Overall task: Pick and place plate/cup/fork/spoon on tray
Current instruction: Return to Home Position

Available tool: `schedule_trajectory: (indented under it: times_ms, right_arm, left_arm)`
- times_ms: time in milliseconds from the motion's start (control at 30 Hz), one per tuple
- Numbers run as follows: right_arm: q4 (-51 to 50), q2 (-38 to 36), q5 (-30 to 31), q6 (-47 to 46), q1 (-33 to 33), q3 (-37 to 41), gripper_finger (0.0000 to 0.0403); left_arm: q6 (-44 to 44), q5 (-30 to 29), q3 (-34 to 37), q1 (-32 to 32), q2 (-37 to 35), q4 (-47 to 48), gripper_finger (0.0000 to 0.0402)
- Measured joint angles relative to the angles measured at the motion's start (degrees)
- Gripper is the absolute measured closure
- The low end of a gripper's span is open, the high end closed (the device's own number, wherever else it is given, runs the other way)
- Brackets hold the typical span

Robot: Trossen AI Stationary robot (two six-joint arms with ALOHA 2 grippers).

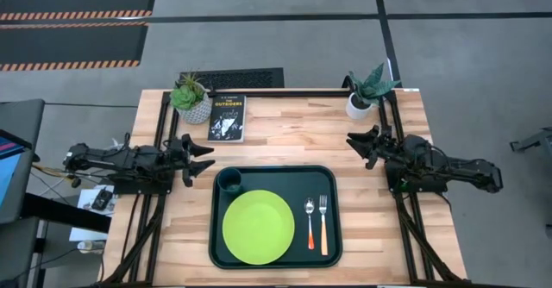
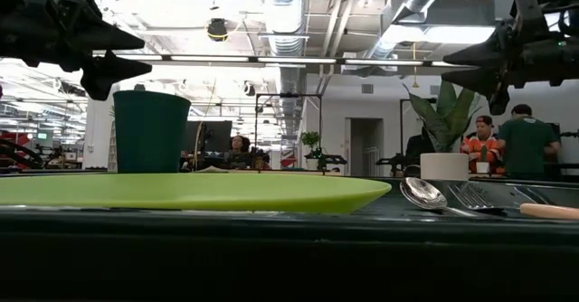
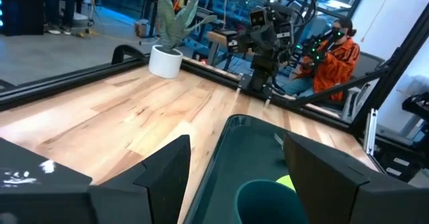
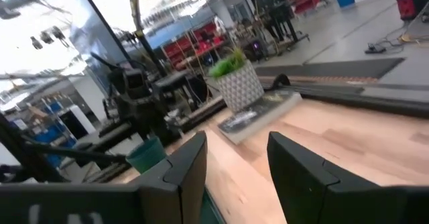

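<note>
Lime-green, flat and round, the plate point(image 1: 258, 227) lies inside the dark green tray point(image 1: 276, 172), in its left half as seen from above. The cup point(image 1: 229, 181) stands upright in the tray's far left corner, just beside the plate's edge. On the other side of the plate the spoon point(image 1: 310, 223) and the fork point(image 1: 323, 223) lie parallel to each other, metal ends toward the far side, and the spoon is the one nearer to the plate.

The tray rests on the wooden table point(image 1: 293, 137), between the two arms. The left gripper point(image 1: 207, 157) hangs above the table just outside the tray's far left corner; its fingers are spread and hold nothing. The right gripper point(image 1: 358, 147) hangs beyond the tray's far right corner, its fingers also apart and empty.

At the far edge of the table a black book point(image 1: 227, 118) lies just beside a potted plant point(image 1: 191, 103), and a second plant in a white pot point(image 1: 359, 105) stands near the far right corner. In the low view a person in a green shirt point(image 2: 523, 144) stands in the room behind.
</note>
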State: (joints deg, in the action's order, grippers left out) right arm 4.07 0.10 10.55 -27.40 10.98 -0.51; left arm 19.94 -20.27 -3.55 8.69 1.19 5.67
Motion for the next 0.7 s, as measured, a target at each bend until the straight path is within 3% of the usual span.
schedule_trajectory:
  times_ms: [700]
  right_arm:
    - [-1.81, 0.0, -0.11, -0.17, 0.0, 0.0, 0.022]
  left_arm:
    - [0.31, 0.0, -0.02, 0.0, -0.02, 0.22, 0.0173]
